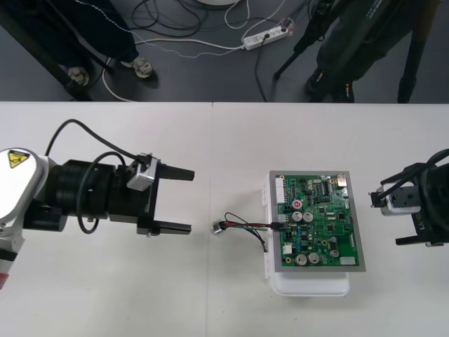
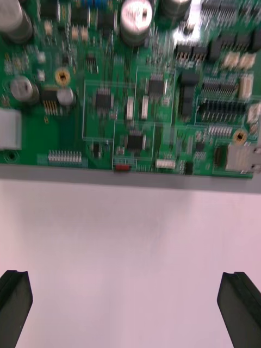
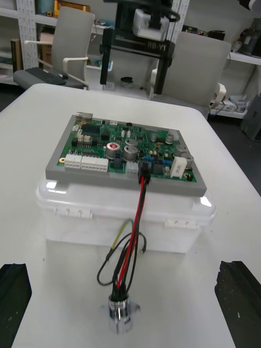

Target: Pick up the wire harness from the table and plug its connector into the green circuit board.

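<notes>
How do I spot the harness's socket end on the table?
Start at the green circuit board on its white base. From its edge nearest the left gripper, thin red, black and green wires run out across the table. They end at the socket: small, round, shiny metal, unlike its thin coloured wires.

Left end effector [image 1: 191,201] black; arm [image 1: 27,193] bears yellow sticker [image 1: 14,160].

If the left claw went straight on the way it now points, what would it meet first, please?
Probably the harness's round metal socket, lying just ahead of the open left claw; beyond it stands the green circuit board. Height is unclear, so it might pass above.
</notes>
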